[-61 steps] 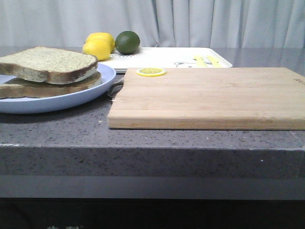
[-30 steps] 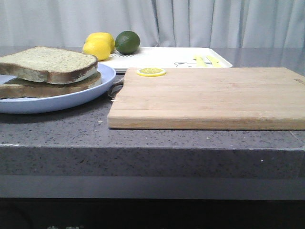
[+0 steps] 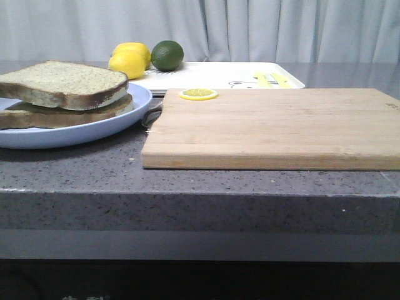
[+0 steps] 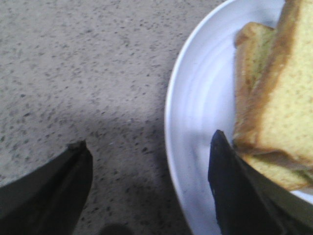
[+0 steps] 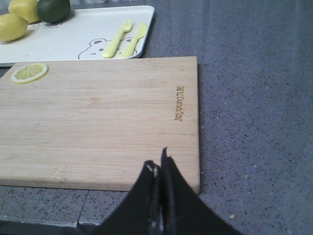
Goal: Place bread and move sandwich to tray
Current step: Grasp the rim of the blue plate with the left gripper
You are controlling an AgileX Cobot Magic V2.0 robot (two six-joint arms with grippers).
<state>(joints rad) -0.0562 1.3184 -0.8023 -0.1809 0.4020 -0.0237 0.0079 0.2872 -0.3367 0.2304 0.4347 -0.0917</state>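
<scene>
On the pale-blue plate (image 3: pixel 94 128) at the counter's (image 3: pixel 187 181) left side sits the sandwich (image 3: pixel 62 94), its top bread (image 3: pixel 65 81) slice stacked over the lower one. The left gripper (image 4: pixel 146 161) is spread wide and empty, one finger over the plate rim beside the slices. The white tray (image 3: pixel 212 74) lies behind the wooden board (image 3: pixel 275 125), carrying lemons (image 3: pixel 128 59) and a lime (image 3: pixel 167 55). The right gripper (image 5: pixel 159 169), closed on nothing, hangs over the board's near edge.
</scene>
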